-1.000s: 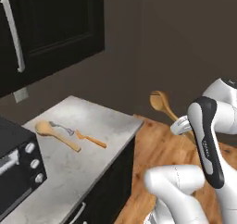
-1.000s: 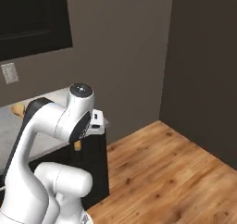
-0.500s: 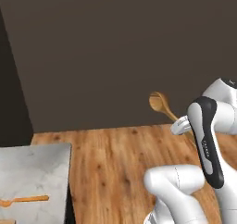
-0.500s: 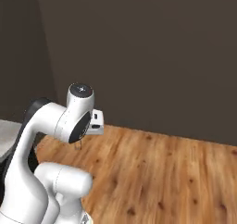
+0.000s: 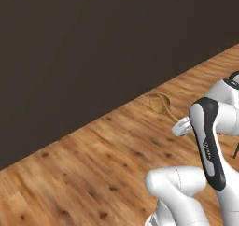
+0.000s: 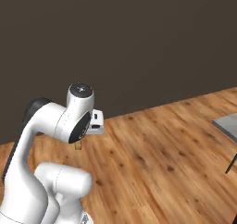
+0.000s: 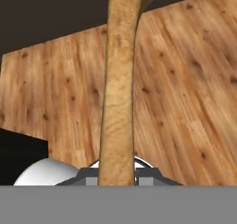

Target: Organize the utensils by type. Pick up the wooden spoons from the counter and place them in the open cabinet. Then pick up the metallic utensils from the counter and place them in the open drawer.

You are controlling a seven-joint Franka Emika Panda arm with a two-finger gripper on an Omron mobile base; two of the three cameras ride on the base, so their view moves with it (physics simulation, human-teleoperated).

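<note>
Right up close in the hand view, the gripper (image 7: 118, 177) has its two dark tips squeezed against the sides of a wooden spoon (image 7: 121, 79). The jaws are nearly closed, with the spoon handle between them. The handle runs straight away from the hand, up the middle of the view, and its far end widens near the top edge.

In the left base view the spoon (image 5: 161, 103) sticks out past the white arm. It is tilted, and its round bowl is the end farthest from the arm. It hangs in the air over the wooden floor (image 5: 93, 173) and touches nothing else.

In the right base view the gripper (image 6: 78, 144) sits tucked behind the big round joint of the arm, and a tiny tan bit shows under it.

The floor is brown planks with dark knots. It is open and bare ahead of the arm, but a black block stands close by, at the lower left of the hand view.

Farther off on the right side of the right base view, the corner of a grey flat thing (image 6: 227, 126) pokes in from the edge, with a thin dark leg (image 6: 231, 163) under it. I cannot tell what it is.

Farthest away stands a plain dark brown wall (image 6: 139, 42). It meets the floor in one long straight line.
</note>
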